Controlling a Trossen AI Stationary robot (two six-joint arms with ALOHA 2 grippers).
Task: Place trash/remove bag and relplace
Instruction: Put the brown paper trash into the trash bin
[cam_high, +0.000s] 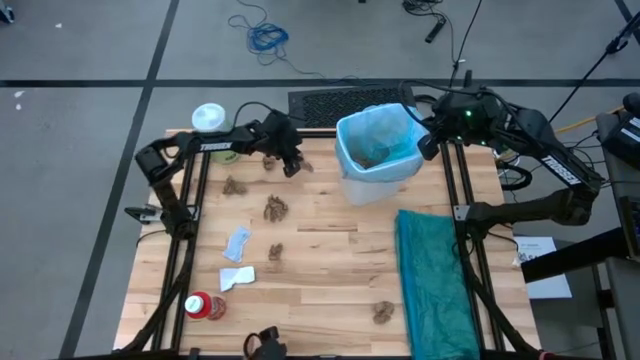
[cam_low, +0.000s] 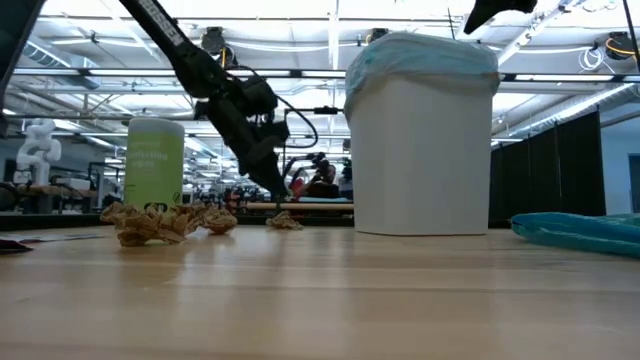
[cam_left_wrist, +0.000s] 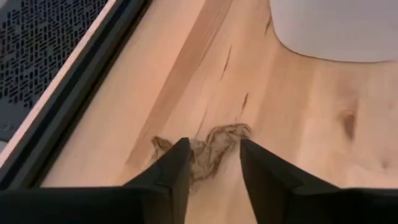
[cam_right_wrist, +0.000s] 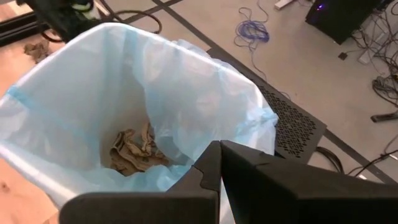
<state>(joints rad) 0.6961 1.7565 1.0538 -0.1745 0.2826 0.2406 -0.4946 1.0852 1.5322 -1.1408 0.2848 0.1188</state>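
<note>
Straddling a crumpled brown wad (cam_left_wrist: 208, 149) at the back edge of the surface (cam_high: 330, 260), my left hand (cam_left_wrist: 214, 171) has its fingers spread, one on each side of the paper, tips still above the wood. The wad is not yet pinched. Risk one: the paper is flat and ragged, so the fingertips may close on a loose edge and tear it or let it drop short of the bin. Risk two: the black frame rail (cam_left_wrist: 81, 93) runs just beside the fingers, and a sideways drift could catch it.

Near that wad stands the white wastebasket (cam_high: 375, 185), lined with the light-blue bag (cam_right_wrist: 93, 93), which already holds brown wads (cam_right_wrist: 134, 152). The bag rim is only draped over the basket's edge; a hand brushing it could pull the liner loose or tip the basket.

My right hand (cam_right_wrist: 221, 168), fingers pressed together and empty, hangs over the far rim of the basket. Both arms could meet there, so a collision is my main concern during the drop.

More wads, pale scraps (cam_high: 237, 243) and a red container (cam_high: 204, 306) lie scattered well apart across the surface, uncollected. The teal bag (cam_high: 435, 285) lies flat at the right edge.
</note>
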